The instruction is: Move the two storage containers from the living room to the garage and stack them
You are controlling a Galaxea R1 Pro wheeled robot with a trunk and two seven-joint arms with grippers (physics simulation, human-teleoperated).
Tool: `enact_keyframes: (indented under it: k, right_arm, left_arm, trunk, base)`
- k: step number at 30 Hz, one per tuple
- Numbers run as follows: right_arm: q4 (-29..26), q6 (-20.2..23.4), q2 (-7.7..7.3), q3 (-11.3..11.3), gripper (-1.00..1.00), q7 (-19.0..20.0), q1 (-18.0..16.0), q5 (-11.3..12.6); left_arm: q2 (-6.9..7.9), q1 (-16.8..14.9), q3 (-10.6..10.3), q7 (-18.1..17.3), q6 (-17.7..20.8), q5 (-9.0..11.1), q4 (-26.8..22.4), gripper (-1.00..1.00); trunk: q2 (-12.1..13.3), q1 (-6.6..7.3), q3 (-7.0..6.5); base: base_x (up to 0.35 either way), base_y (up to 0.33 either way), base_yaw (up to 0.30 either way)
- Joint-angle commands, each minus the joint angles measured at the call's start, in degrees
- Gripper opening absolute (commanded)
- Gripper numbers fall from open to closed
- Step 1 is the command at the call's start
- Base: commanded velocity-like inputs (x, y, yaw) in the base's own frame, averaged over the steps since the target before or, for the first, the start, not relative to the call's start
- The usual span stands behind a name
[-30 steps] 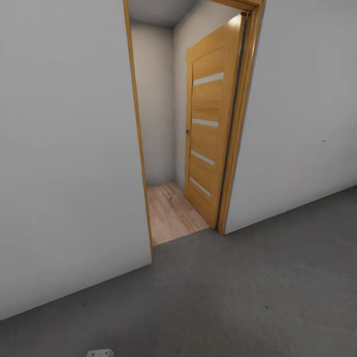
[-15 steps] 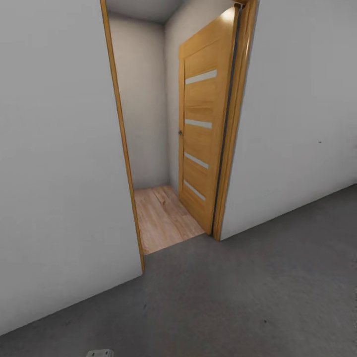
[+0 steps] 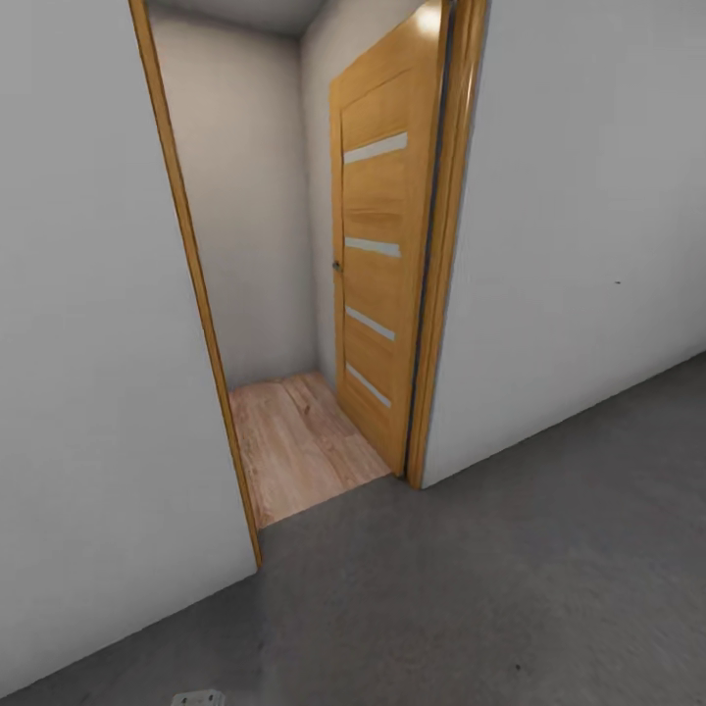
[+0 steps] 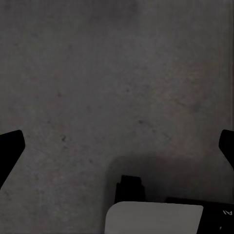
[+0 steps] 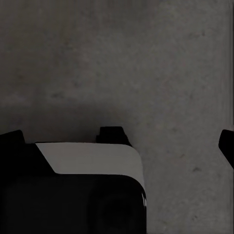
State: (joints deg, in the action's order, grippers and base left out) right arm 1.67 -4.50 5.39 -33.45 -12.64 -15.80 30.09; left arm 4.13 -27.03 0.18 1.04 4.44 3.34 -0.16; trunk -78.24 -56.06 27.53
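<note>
Head view: mottled dark grey concrete floor meets plain grey-white walls; a honey-coloured wooden door with pale horizontal strips stands open onto light plank flooring. Left gripper and right gripper point down at bare concrete, black fingertips spread wide, holding nothing.

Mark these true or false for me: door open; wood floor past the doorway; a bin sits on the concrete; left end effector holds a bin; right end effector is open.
1. The door is open: true.
2. Wood floor lies past the doorway: true.
3. A bin sits on the concrete: false; the concrete in view is bare.
4. The left end effector holds a bin: false; its fingertips are spread over bare concrete.
5. The right end effector is open: true.
</note>
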Motion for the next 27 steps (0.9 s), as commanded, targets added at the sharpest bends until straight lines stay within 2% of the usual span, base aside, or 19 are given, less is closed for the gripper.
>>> enact_keyframes:
  k: [1, 27]
  right_arm:
    - [0.2, -0.3, 0.05, -0.5, 1.00, 0.0, -0.1, 0.6]
    - [0.2, -0.3, -0.03, -0.5, 1.00, 0.2, -0.1, 0.6]
  left_arm:
    - [0.00, 0.0, 0.0, 0.1, 0.2, 0.3, 0.0, 1.00]
    - [0.09, 0.0, 0.0, 0.1, 0.2, 0.3, 0.0, 1.00]
  trunk:
    - [0.0, -0.03, 0.06]
    - [0.0, -0.03, 0.06]
  base:
    - [0.298, -0.092, 0.000]
    - [0.299, -0.091, 0.000]
